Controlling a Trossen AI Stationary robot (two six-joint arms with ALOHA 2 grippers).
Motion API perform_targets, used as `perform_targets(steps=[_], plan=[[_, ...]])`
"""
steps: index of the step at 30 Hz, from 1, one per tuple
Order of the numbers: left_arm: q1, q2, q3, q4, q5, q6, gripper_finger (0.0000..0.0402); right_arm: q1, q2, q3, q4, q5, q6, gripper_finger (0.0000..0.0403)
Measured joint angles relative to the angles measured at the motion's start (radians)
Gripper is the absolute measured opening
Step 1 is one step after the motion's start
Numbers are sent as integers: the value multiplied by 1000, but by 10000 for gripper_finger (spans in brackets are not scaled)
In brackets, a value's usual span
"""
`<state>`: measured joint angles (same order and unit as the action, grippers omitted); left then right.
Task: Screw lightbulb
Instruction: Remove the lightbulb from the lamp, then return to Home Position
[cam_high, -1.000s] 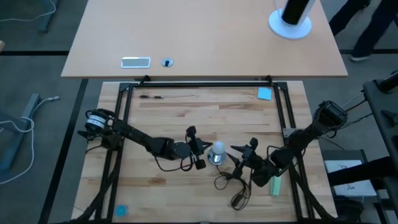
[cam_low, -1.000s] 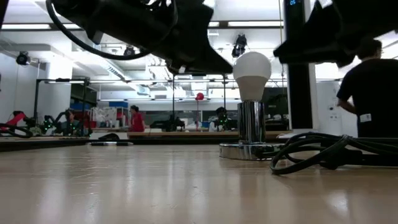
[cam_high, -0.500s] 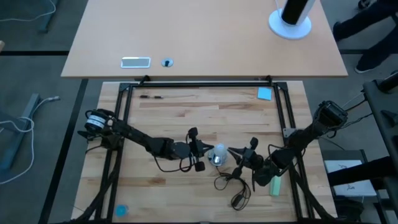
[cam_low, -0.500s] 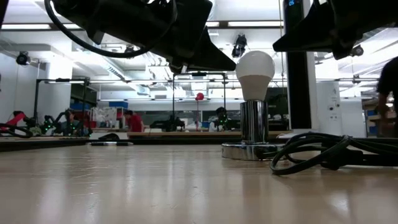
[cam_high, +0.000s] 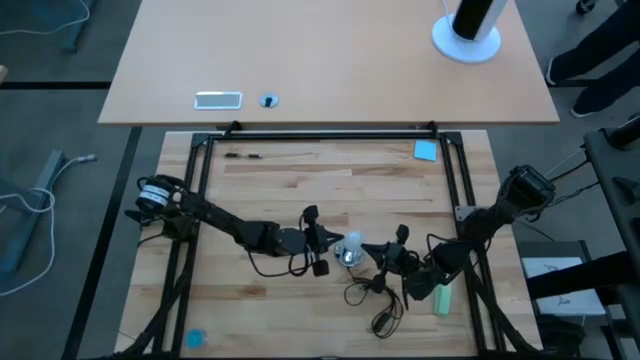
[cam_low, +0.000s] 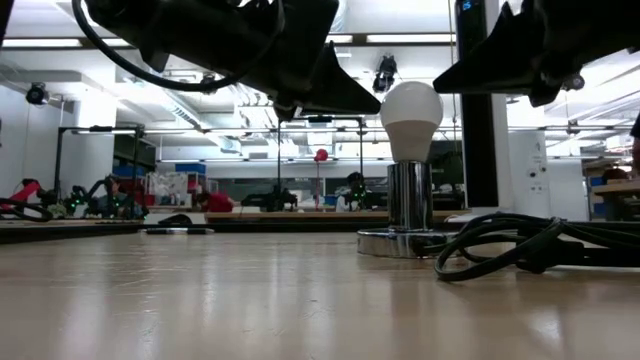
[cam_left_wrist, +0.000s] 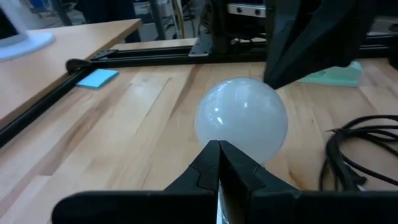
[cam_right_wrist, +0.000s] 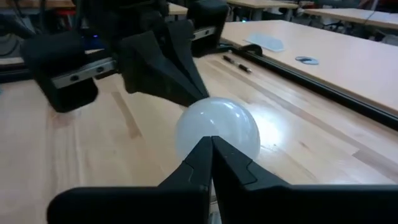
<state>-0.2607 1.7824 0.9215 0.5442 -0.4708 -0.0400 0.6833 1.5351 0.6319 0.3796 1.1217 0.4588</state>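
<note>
Now the right gripper (cam_high: 383, 262) has closed just beside the lightbulb (cam_high: 351, 246) — seated upright in its socket (cam_low: 400, 240) mid-tabletop; left gripper (cam_high: 316, 240) flanks it, both with fingers together — likely lining up a twist

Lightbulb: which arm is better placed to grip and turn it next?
Left, probably. The left tool sits right beside the lightbulb; the right tool is slightly farther off, above the black cord. Both look shut, so either must open first.
</note>
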Motion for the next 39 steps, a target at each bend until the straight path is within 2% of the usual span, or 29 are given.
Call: perform_targets(steps=[4, 10, 21, 28, 33, 39], plan=[[0, 0, 0, -2, 71, 1, 0, -6, 3, 0, -4, 8, 0, 1], [-34, 0, 0, 2, 115, 39, 0, -7, -3, 0, -27, 86, -15, 0], [-43, 0, 0, -27, 27, 36, 0, 32, -22, 0, -47, 92, 6, 0], [-47, -1, 0, -83, -21, 2, 0, 32, -22, 0, -256, 21, 241, 0], [-47, -17, 0, -201, -44, -50, 0, 32, -22, 0, -312, 20, 300, 0], [-47, -50, 0, -425, -46, -198, 0, 29, -22, 0, -314, -33, 301, 0]])
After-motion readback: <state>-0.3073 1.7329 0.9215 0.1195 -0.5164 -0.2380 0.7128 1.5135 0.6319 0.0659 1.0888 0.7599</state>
